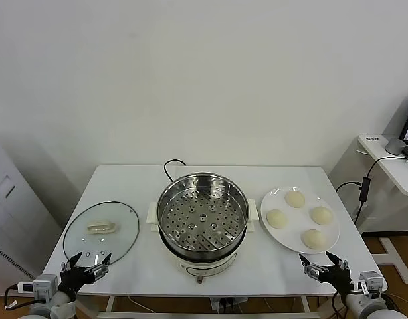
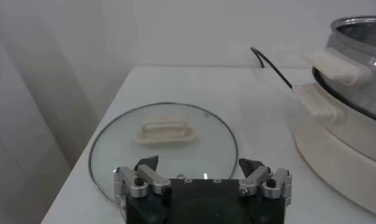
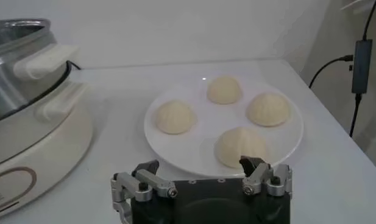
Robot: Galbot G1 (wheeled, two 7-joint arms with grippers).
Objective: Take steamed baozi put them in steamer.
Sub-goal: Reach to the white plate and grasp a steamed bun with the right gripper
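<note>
The room is bright and evenly lit. Soft shadows sit under the steamer point(image 1: 202, 219). Its shiny metal shows small glints. The wrist views look a little blurry.

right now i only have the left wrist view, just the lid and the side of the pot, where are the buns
Observer: Four baozi sit on a white plate on the steamer's far side from you, toward the robot's right.
Operator: anything in the steamer yet
Observer: No, the perforated tray inside it is bare.
Operator: where's the right gripper
Observer: The right gripper is low at the table's near edge, just short of the plate, jaws open and holding nothing.
Operator: and mine from above
Observer: The left gripper is at the near edge of the glass lid, also open.
</note>
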